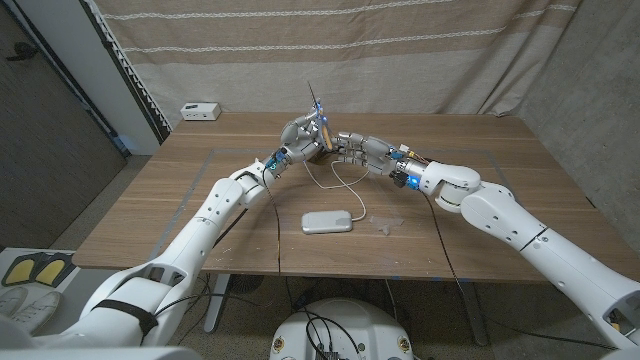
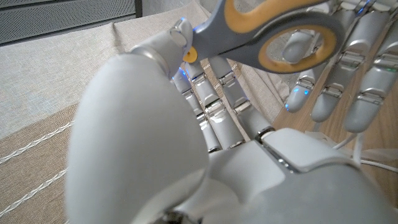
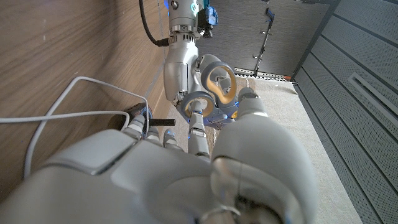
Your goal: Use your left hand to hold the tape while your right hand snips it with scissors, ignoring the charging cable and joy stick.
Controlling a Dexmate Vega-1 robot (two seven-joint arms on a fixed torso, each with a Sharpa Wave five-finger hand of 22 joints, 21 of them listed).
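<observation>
1. I am closing my left hand around the scissors near their pivot. In the left wrist view my thumb is pressing on the grey handle.
2. The blades are pointing up and toward 12 o'clock, well above the table. The grey-and-orange loops are facing my right hand.
3. My right hand is sitting at 3 o'clock of the left, fingertips meeting it. One of its fingers is showing inside a loop. I cannot tell whether this hand is truly gripping or only touching.
4. I am not managing to pick out the tape. Something brownish is sitting between the two hands, too small to name.
5. A white cable is looping on the wood at 6 o'clock of the hands.
6. Further toward 6 o'clock, a white slab is lying near the table's front edge.
7. A small white box is sitting at 10 o'clock, at the far edge.
</observation>
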